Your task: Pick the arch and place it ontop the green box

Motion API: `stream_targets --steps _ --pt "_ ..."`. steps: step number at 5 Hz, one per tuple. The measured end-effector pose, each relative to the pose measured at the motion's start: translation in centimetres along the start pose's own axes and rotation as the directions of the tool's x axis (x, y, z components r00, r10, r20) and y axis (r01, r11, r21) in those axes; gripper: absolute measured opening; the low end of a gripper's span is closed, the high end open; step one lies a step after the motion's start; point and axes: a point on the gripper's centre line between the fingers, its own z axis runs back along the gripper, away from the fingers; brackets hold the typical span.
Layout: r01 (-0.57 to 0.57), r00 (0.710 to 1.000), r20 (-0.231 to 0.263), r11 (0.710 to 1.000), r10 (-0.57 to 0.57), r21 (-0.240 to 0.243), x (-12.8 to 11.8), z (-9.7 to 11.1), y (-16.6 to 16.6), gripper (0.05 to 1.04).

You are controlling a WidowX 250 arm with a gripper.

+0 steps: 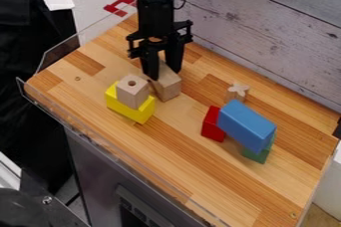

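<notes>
Camera view: gripper (163,74) near the middle, down at wooden arch (170,89); can't tell if gripping. Arch on table (186,166), beside yellow block (138,114). Green box (255,157) at right, partly hidden under blue block (245,125).

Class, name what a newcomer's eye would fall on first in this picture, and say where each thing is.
Most likely the big blue block, lying over the green block and close to the red block. Next, the black end effector, hanging down at a wooden block; then the bright yellow block towards the left, bearing a wooden cube.
</notes>
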Motion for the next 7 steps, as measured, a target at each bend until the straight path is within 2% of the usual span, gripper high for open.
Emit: stream_targets --steps 1,2,3,4,5,7 --pt "0.012 0.996 0.089 0.999 -0.009 -0.030 -1.6 3.1 0.6 0.516" --pt "0.036 0.988 0.155 0.994 -0.019 -0.106 -4.9 4.9 1.2 0.516" --pt "0.058 0.985 0.169 0.984 -0.030 -0.166 -8.2 6.1 0.2 0.516" --pt "0.020 0.993 0.120 0.981 0.003 -0.191 -11.2 5.9 0.0 0.516" --pt "-0.023 0.996 0.083 0.976 0.043 -0.218 -13.2 5.8 -0.2 0.516" --pt "-0.038 0.998 0.051 0.983 0.048 -0.180 -14.9 5.6 -1.3 0.516"
